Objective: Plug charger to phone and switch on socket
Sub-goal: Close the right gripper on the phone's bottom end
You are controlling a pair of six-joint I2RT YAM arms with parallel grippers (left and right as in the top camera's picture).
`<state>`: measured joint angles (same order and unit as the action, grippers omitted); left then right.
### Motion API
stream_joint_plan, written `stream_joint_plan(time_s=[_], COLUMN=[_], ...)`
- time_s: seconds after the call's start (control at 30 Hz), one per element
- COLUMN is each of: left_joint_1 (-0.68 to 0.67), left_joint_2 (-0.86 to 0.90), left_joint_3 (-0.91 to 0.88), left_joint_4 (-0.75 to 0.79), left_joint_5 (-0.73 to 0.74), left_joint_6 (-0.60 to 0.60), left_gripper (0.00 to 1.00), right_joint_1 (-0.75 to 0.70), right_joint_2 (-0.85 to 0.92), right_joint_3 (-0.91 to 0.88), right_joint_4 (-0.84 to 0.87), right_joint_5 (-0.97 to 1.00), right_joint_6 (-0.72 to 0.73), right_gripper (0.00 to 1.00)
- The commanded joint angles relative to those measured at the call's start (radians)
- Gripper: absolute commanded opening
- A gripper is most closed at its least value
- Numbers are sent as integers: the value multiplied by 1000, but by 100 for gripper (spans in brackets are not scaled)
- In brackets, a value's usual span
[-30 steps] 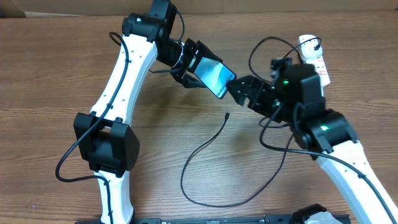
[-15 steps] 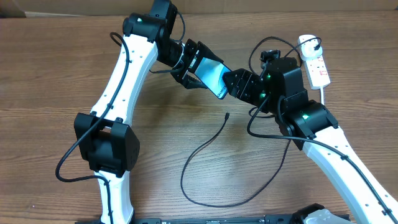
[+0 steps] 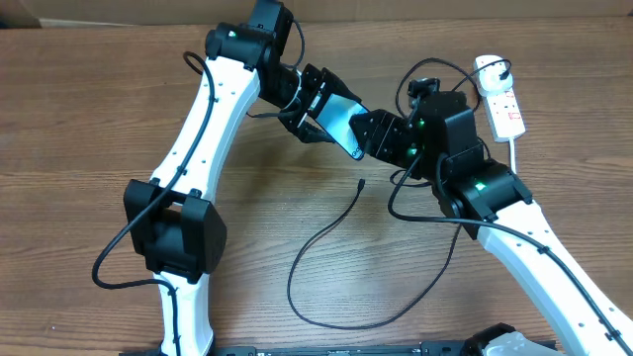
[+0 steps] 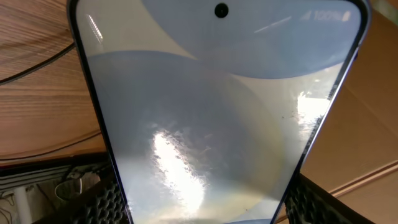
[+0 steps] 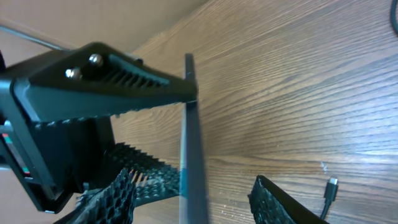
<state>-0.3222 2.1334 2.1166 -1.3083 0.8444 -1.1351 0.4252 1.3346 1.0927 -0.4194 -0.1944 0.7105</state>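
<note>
The phone (image 3: 336, 121) hangs above the table (image 3: 79, 119), clamped by its two long sides between the fingers (image 4: 109, 202) of the left gripper (image 3: 318, 107), its pale blue screen turned up and filling the left wrist view; its free end points to the right gripper (image 3: 368, 133), which sits right at that end; seen from the right wrist, the phone stands edge-on (image 5: 189, 162) between that gripper's ribbed pads (image 5: 121, 193), the jaws moderately parted, a gap on each side, no contact visible; the charger (image 3: 307, 244) lies loose on the wood in a long curve, its small plug tip (image 5: 331, 186) just below the two grippers and held by neither; the socket (image 3: 502, 99) lies at the far right of the table, well apart from the phone, a white plug seated in its far end; the surface is brown wood grain, with brown cardboard (image 3: 445, 8) along the far edge.
</note>
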Motion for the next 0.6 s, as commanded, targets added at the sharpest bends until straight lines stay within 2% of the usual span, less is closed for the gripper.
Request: stream_joint_plan(time_s=[0.0,0.3,0.57], left_joint_1=[-6,-6,-8], left_joint_2=[-41,-41,-41], left_joint_3=[28,28,28], left_joint_4=[5,4,4], left_joint_5=[13,13,12], left_joint_6=[-21,-5,13], left_gripper=[70,70,70], right_joint_1=[7,7,7], right_joint_2=[3,7,36], right_joint_3=[22,22,22], right_joint_4=[3,-39,-33], right_joint_5=[10,10,-43], right_joint_6=[3,3,3], right_gripper=[57,45,43])
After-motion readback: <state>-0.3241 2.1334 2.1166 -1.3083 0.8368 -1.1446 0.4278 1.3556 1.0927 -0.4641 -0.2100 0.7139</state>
